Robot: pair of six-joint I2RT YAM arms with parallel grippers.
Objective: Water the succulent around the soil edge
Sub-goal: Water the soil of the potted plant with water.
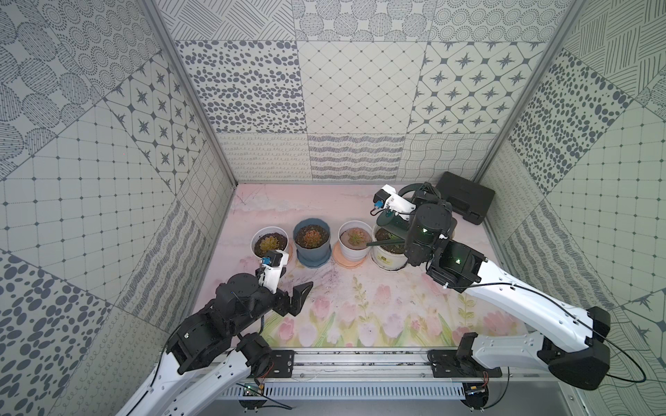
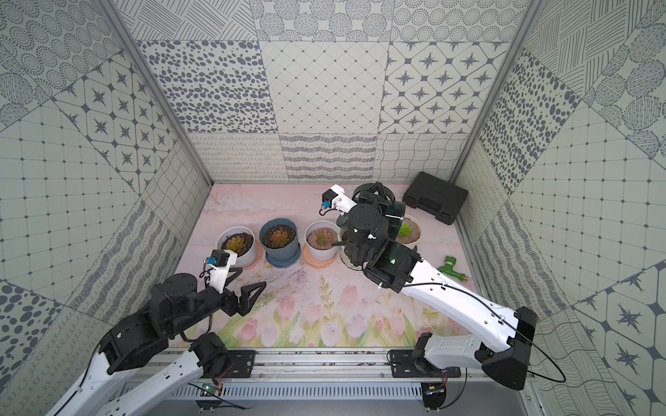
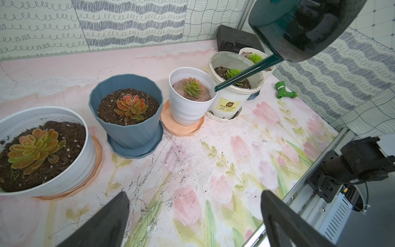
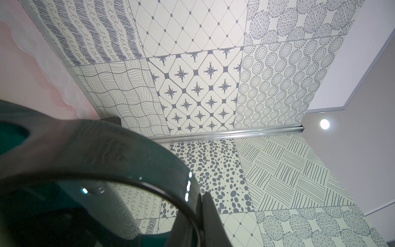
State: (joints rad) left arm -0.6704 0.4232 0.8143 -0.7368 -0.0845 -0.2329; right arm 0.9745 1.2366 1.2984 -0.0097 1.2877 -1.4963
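Observation:
The succulent point(image 2: 405, 228), a small bright green spiky rosette, sits in tan soil in a white pot at the far right of the row and also shows in the left wrist view point(image 3: 255, 57). Its soil edge point(image 2: 415, 232) is partly hidden by a dark green watering can point(image 2: 394, 216), tilted and held above the pots. My right gripper point(image 4: 198, 205) is shut on the can's handle. The spout tip point(image 3: 215, 88) hangs by the rim of the white pot with a pinkish-green rosette point(image 3: 193, 86), two pots away from the succulent. My left gripper point(image 3: 194, 193) is open over the mat, holding nothing.
Left of the succulent stand a cream pot point(image 3: 232, 100), the white pot on a peach saucer point(image 1: 355, 248), a blue pot point(image 1: 311, 252) and a wide white pot point(image 1: 257, 234). A black case point(image 2: 434, 196) lies back right. A green hose nozzle point(image 2: 450, 268) lies by the right wall.

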